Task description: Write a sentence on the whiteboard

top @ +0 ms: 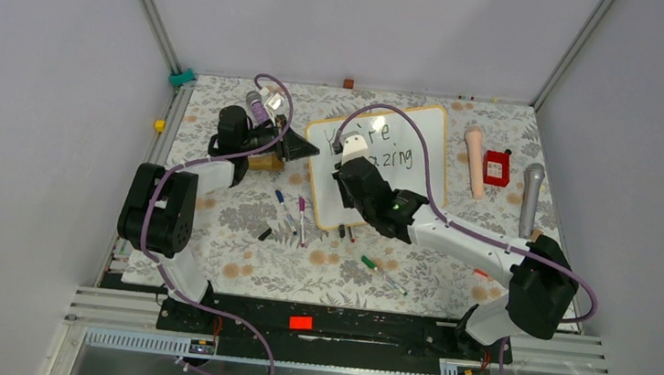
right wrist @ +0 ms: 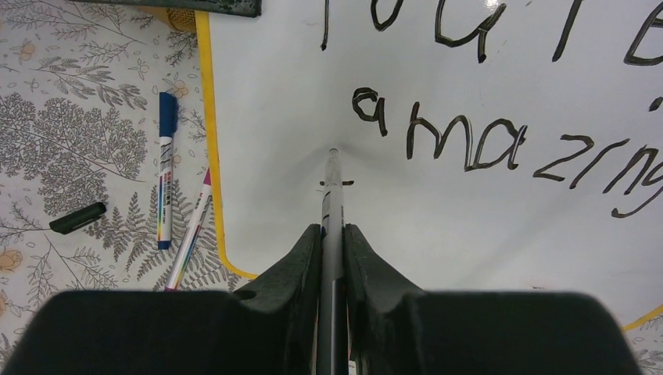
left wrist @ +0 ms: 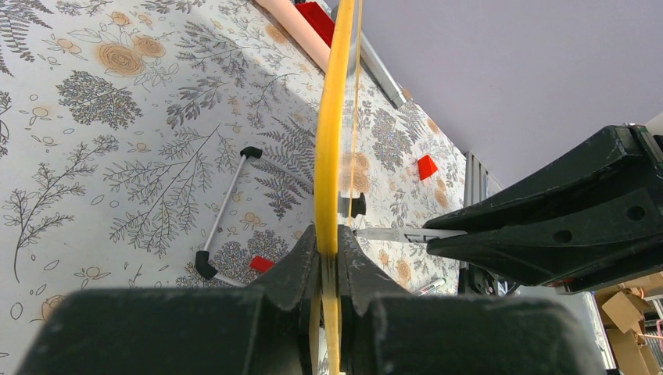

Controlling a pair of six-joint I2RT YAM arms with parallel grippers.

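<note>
Where the left gripper [left wrist: 329, 251] meets the whiteboard [top: 324, 192], its two fingers are pressed together on the board's yellow-orange frame at the left edge, so the jaws are clamped on the whiteboard itself; the left wrist view shows that frame edge-on between the finger pads. Just left of the whiteboard's lower part, three loose items lie on the floral table cover: a black cap [right wrist: 78, 217], a blue-capped marker [right wrist: 164, 187] and a pink-tipped marker [right wrist: 191, 234], none touching the frame. The whiteboard sits in the middle of the far half of the table, turned slightly askew. The sentence [right wrist: 500, 148] occupies the whiteboard's upper area in dark strokes: a first line cut off at the top of the right wrist view, and a second line reading "amazing". Below the start of that second line, the right gripper [right wrist: 332, 234] is closed on a grey marker [right wrist: 332, 199] whose tip is just past a short horizontal stroke on the board. Right of the whiteboard, well apart from it, lie a pale pink cylinder [top: 473, 160], a red box [top: 496, 168] and a grey microphone [top: 530, 199].
</note>
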